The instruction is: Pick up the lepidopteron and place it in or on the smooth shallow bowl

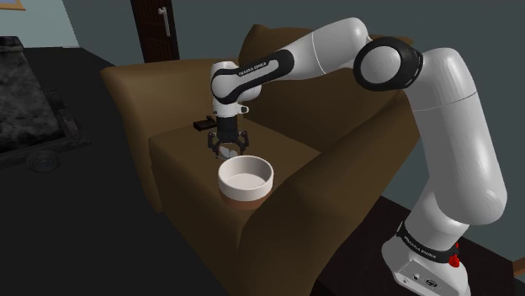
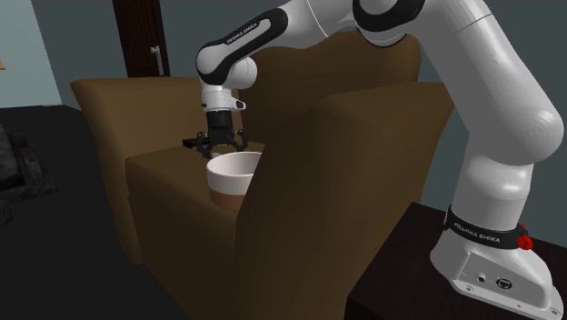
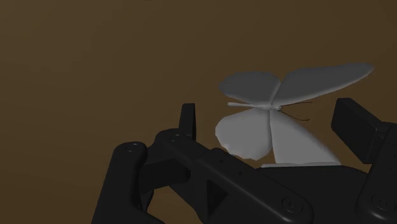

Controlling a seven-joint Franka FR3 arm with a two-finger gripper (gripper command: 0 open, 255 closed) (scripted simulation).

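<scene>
The butterfly (image 3: 267,130), pale grey, lies on the brown seat (image 1: 181,151) near the white bowl (image 1: 246,177), between the open fingers of the gripper (image 3: 270,111), and they do not touch it. It looks light and thin, with wings that could snap, so a soft pinch near the middle seems best. Its thin body seems to run from one finger toward the other.

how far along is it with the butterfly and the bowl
Done: the end effector is down at the chair seat, open, straddling the grey butterfly. In hand: the grasp, not yet closed. Left: lifting it into the empty white bowl.
</scene>
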